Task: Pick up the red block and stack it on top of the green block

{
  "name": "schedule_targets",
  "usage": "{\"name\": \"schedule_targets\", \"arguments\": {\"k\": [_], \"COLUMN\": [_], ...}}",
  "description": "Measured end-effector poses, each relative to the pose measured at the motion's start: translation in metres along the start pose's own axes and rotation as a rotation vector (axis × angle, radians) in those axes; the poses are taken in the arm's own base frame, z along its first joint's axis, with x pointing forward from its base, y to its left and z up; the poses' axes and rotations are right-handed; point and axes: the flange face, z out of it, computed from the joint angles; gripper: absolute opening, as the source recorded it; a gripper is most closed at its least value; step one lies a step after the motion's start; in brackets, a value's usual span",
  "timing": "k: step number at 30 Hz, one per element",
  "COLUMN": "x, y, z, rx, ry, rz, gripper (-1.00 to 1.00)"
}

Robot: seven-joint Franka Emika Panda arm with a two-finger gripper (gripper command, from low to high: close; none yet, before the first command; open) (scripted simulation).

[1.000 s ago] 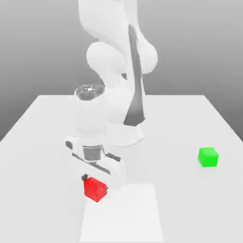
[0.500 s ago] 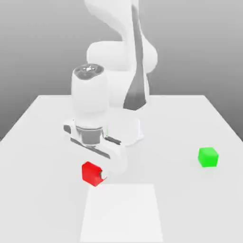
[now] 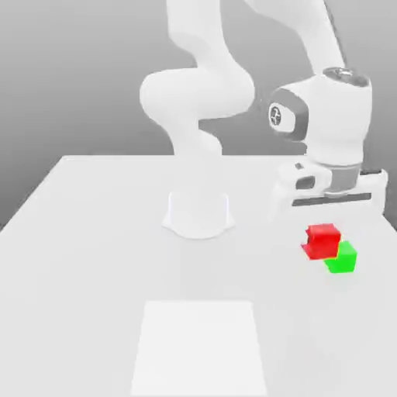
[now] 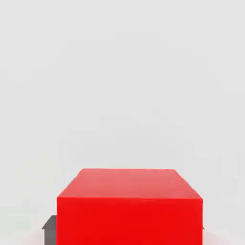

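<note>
No brand name or readable writing anywhere; one small round emblem sits on the grey joint cap of the arm (image 3: pixel 277 116), too small to make out.

Claw (image 3: pixel 321 233): pressed in against the red block (image 3: pixel 320 240), pinching it. In the exterior view the block hangs directly under the white hand, clear of the table (image 3: pixel 93 271). In the hand view the same red block (image 4: pixel 129 206) sits close under the camera with a dark finger pad (image 4: pixel 50 223) showing at one lower corner, touching its side.

Green block (image 3: pixel 341 257): resting on the table toward the exterior view's right. The red block overlaps its upper corner on the exterior view's left as seen from this camera, raised and offset toward the left, not squared over it. Whether the two touch cannot be told.

Surface: plain white table, matte, with a slightly brighter white rectangular patch (image 3: pixel 200 345) at the near middle. The arm's round white base (image 3: pixel 198 213) stands at the table's centre, well apart from both blocks.

Room: featureless grey backdrop, darker toward the bottom. No walls, furniture or fixtures to be distinguished.
</note>
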Motion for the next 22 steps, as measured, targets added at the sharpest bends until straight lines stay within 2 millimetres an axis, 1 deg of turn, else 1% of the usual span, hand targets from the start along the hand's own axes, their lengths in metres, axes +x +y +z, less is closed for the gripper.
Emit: {"name": "schedule_targets", "arguments": {"k": [2,3,4,6,16,22], "x": [-0.044,-0.056,-0.061,-0.063,-0.057,-0.064], "y": [-0.008,-0.009,-0.009,-0.010,-0.011,-0.010], "z": [-0.001,0.001,0.004,0.011,0.048,0.063], "rx": [-0.006,-0.013,-0.022,-0.041,-0.075,-0.046], "ry": [0.001,0.006,0.014,0.031,0.065,0.038], "rz": [-0.116,-0.148,-0.162,-0.171,-0.169,-0.179], "gripper": [-1.00,-1.00,-1.00,-1.00,-1.00,-1.00]}}
